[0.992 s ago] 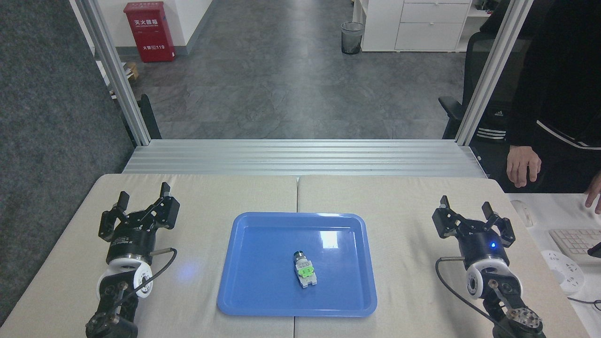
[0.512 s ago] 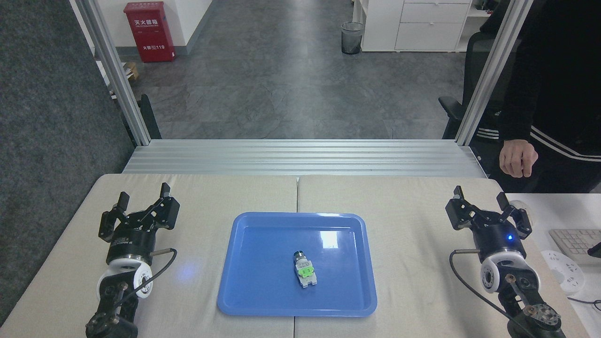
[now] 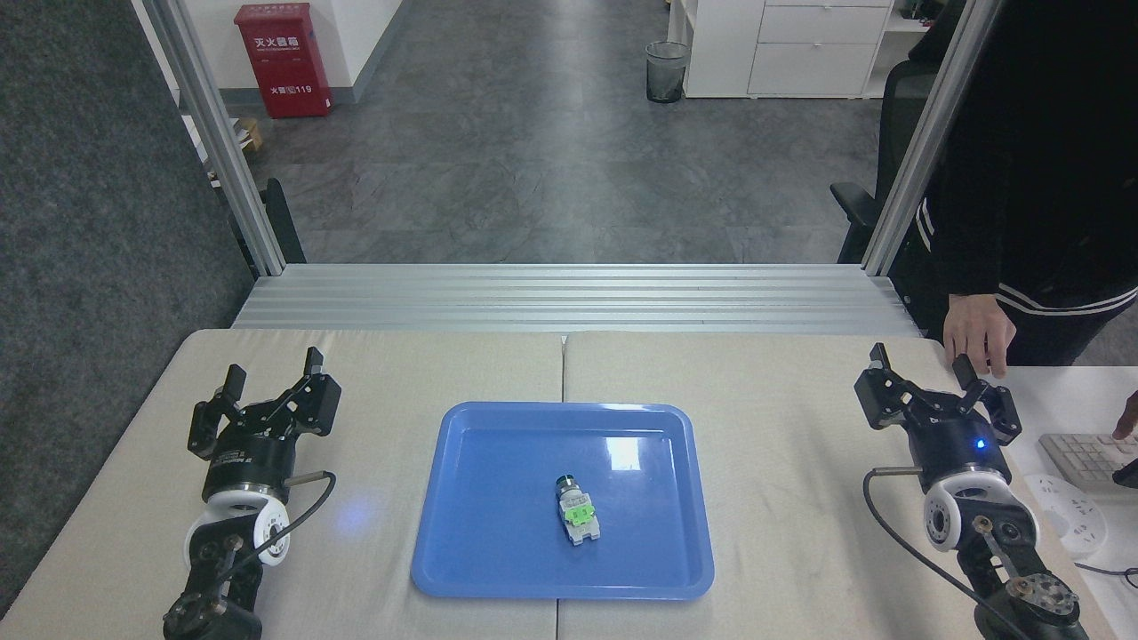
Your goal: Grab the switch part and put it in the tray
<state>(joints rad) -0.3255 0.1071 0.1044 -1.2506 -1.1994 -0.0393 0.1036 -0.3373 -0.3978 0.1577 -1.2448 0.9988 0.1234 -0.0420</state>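
Observation:
The switch part point(image 3: 576, 513), a small white block with a green middle and a dark round end, lies inside the blue tray point(image 3: 480, 551) near its centre, dark end pointing away from me. My left gripper point(image 3: 273, 374) stands open over the table well left of the tray, holding nothing. Far right of the tray, near the table's right edge, my right gripper point(image 3: 921, 363) is also open and empty.
A person in dark clothes stands at the right, one hand point(image 3: 976, 334) just behind my right gripper. A keyboard point(image 3: 1086, 458) and white items lie on the side desk at right. Aluminium rails point(image 3: 569, 298) run along the table's far edge.
My right gripper has moved rightward and slightly away, toward the table's right edge. The person's hand has shifted near it. The left arm, tray and switch part stayed still.

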